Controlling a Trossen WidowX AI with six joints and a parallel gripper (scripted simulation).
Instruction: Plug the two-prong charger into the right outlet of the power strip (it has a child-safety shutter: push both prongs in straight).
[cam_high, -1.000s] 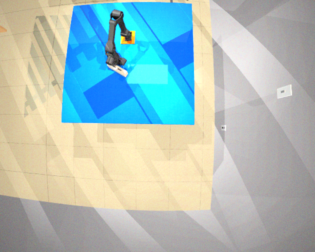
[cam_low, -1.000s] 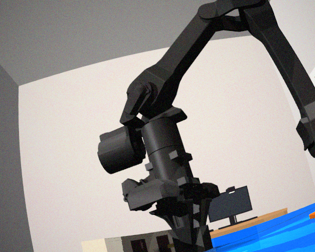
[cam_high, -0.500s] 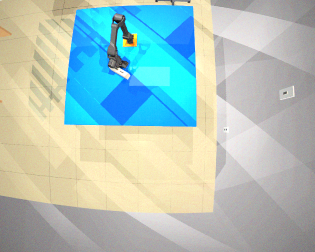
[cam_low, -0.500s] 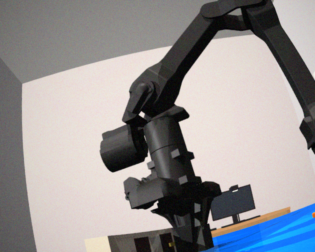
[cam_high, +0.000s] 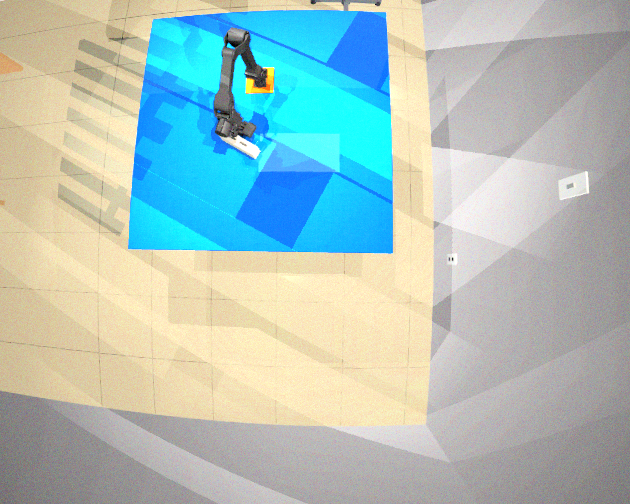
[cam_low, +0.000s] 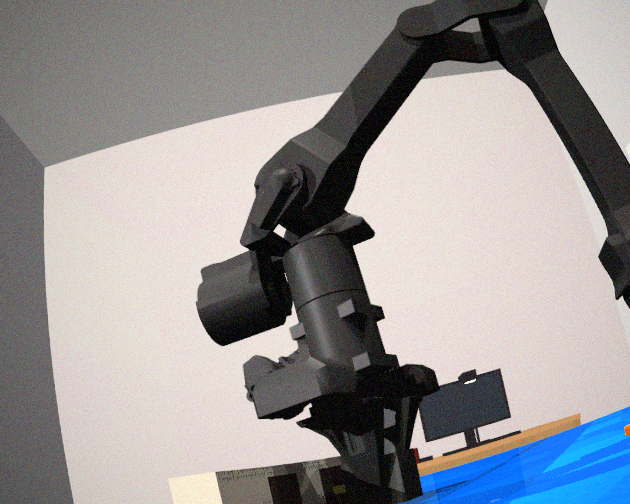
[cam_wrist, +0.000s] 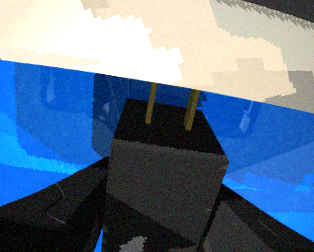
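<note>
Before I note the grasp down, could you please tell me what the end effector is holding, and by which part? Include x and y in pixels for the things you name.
The black charger (cam_wrist: 165, 172), held by the sides of its body; both prongs (cam_wrist: 150, 102) stick out free of the fingers.

Black angular jointed arm (cam_high: 226, 78) (cam_low: 375, 97) arched high, forearm sloping down; dark parallel-jaw gripper (cam_low: 380, 457) (cam_wrist: 153, 173) pointing down, slightly tilted, fingers clamped partway apart.

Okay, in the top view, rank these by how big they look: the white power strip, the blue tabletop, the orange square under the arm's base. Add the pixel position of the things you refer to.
Largest to smallest, as they look in the top view:
1. Blue tabletop (cam_high: 362, 225)
2. White power strip (cam_high: 251, 149) or orange square (cam_high: 269, 89): unsure, since the arm covers part of each.
</note>
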